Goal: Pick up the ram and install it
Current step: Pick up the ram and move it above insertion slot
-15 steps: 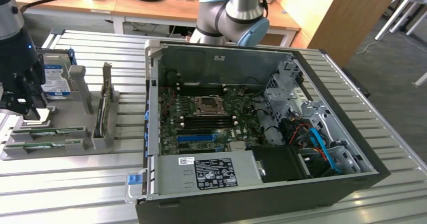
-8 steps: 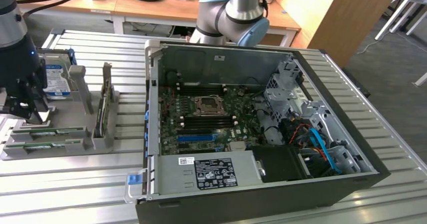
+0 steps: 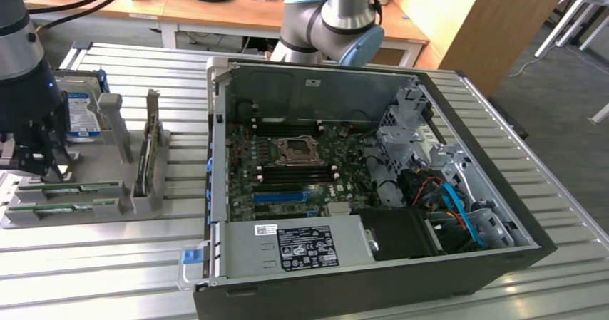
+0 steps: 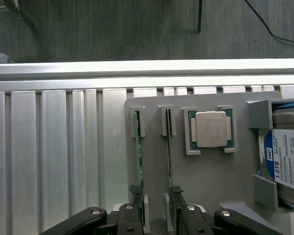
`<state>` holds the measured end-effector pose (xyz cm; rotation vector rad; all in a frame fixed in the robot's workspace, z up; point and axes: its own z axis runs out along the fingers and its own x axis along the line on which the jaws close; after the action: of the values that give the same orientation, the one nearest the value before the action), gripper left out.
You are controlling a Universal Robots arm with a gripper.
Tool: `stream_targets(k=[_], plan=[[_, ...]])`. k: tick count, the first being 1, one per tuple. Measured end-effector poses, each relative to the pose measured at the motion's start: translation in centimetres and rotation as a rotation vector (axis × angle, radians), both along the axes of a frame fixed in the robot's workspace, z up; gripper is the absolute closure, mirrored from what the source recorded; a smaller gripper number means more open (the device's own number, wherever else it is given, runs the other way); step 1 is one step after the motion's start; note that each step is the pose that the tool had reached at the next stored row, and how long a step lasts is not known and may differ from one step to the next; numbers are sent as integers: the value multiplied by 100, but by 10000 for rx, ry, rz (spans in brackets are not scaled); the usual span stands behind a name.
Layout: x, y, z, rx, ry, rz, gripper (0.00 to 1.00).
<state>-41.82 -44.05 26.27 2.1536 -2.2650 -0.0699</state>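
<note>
Broadly, a ribbed metal table (image 3: 95, 263) fills the scene. On it, toward the exterior view's right, lies an open desktop computer case (image 3: 324, 291). Inside the case are a green motherboard (image 3: 295, 163) and a labelled power supply (image 3: 295, 245).

The Universal Robots arm (image 3: 19, 63) comes down at the exterior view's left edge, above a grey parts tray (image 3: 85, 164). The tray lies on the table just beside the case.

At the tray's far end a silver, blue-labelled hard drive (image 3: 81, 117) stands in a bracket. A dark expansion card (image 3: 147, 156) stands on edge along the tray's side nearest the case.

In the wrist view, a square processor (image 4: 209, 128) with a metal lid sits in its own frame on the tray. It lies between the hard drive and two narrow slots.

The ram (image 4: 138, 152) is a thin green stick standing on edge in the slot farthest from the processor. A second thin stick (image 4: 169, 147) stands in the slot beside it, parallel and apart.

The gripper (image 4: 155, 196) hangs low over the near ends of these two slots. Its black fingertips (image 4: 134, 192) stand spread apart and grip nothing. One tip shows over the end of the ram and the other over the end of the second stick. Whether either tip touches its stick cannot be told.
</note>
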Motion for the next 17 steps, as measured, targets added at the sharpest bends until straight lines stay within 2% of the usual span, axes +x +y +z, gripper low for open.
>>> stream_targets(k=[17], plan=[[0, 0, -204, 0, 1, 0, 64]])
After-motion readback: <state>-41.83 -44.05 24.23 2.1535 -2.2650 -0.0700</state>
